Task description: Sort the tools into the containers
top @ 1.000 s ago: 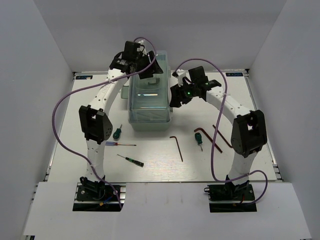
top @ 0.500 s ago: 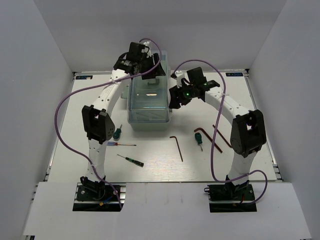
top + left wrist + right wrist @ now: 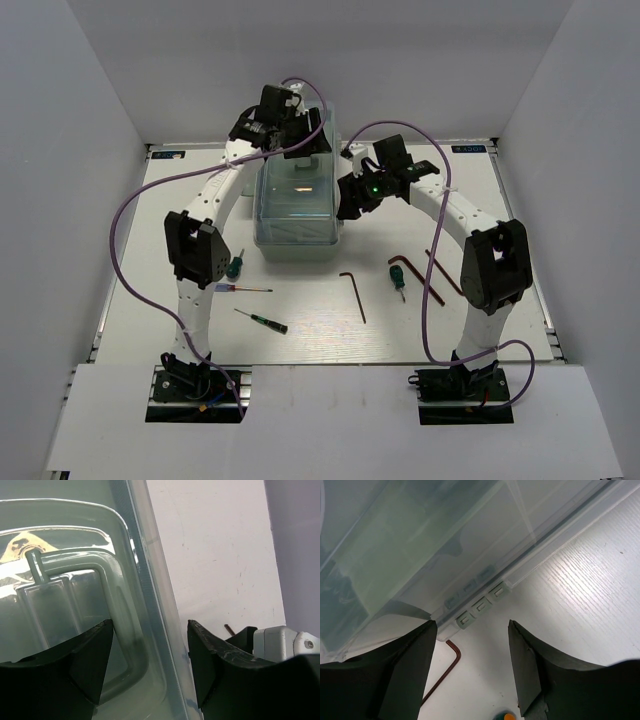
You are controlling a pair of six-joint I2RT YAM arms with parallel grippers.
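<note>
The left end effector (image 3: pixel 149 625) stands with its jaws well apart, astride the far right edge of the pale green toolbox (image 3: pixel 75 580). The translucent lid's rim and the clear handle (image 3: pixel 112 580) run up between the fingers (whether a pad touches the plastic I cannot tell). Nothing is held.

The right end effector (image 3: pixel 472 625) is likewise wide and holds nothing. It hangs just beside the toolbox's right wall, with the small latch tabs (image 3: pixel 480 605) showing in the gap. A reddish-brown bent key (image 3: pixel 442 677) lies on the worktop (image 3: pixel 300 340) below.

From above, the toolbox sits closed at the far middle of the worktop, one arm on each side of it. All the tools lie loose in front of it:
- On the left are a stubby green screwdriver (image 3: pixel 236 266), a blue-handled screwdriver (image 3: pixel 240 288) and a dark screwdriver (image 3: pixel 262 320).
- In the middle is a thin hex key (image 3: pixel 352 292).
- On the right is a second green screwdriver (image 3: pixel 398 277), touching a short hex key (image 3: pixel 405 261), with a long hex key (image 3: pixel 442 275) just beside them.
</note>
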